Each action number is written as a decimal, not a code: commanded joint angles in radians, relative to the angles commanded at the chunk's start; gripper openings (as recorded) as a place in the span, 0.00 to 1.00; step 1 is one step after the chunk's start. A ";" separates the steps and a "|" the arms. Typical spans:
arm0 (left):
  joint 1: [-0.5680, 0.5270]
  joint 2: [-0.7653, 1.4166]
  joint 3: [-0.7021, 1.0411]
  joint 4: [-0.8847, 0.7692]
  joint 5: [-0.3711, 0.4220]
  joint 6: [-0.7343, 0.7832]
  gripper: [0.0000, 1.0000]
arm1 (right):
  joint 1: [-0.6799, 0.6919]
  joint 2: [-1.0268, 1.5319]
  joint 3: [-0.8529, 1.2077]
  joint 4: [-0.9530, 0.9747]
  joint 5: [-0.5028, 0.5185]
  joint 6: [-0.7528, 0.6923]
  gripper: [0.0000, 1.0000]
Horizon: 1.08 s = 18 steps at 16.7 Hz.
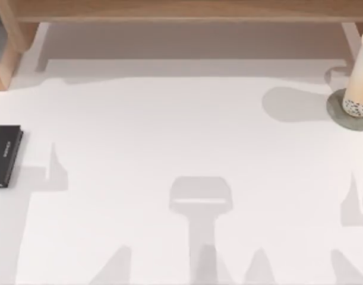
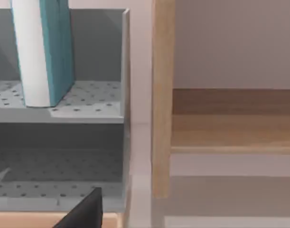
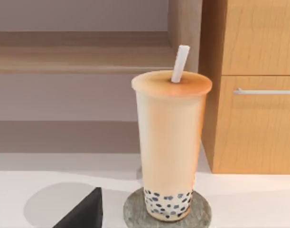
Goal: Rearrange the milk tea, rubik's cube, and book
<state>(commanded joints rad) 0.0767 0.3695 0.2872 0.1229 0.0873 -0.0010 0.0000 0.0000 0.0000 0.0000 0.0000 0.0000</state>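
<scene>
Top view: one milk tea (image 1: 360,77) upright on one grey disc (image 1: 340,114) at table's right edge; one black book (image 1: 4,154) at left edge. Left wrist view: one book (image 2: 45,47), teal cover, upright on a grey perforated rack (image 2: 88,102). Right wrist view: milk tea with one white straw (image 3: 180,63) beside a wooden cabinet (image 3: 254,95). Finger state of either gripper: cannot tell.

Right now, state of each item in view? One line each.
milk tea: upright on the grey disc, straw in the lid, far right of the table.
book: standing upright on the upper perforated shelf of the grey rack.
black book: lying flat at the table's left edge.
drawer: closed.
Left and right jaws: cannot tell.
</scene>
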 joint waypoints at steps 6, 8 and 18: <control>0.110 0.617 0.397 0.168 0.117 -0.001 1.00 | 0.000 0.000 0.000 0.000 0.000 0.000 1.00; 0.147 0.810 0.533 0.226 0.158 -0.001 1.00 | 0.000 0.000 0.000 0.000 0.000 0.000 1.00; 0.286 1.548 1.046 0.445 0.313 -0.003 1.00 | 0.000 0.000 0.000 0.000 0.000 0.000 1.00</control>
<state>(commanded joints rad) 0.3622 1.9170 1.3333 0.5678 0.3999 -0.0037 0.0000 0.0000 0.0000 0.0000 0.0000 0.0000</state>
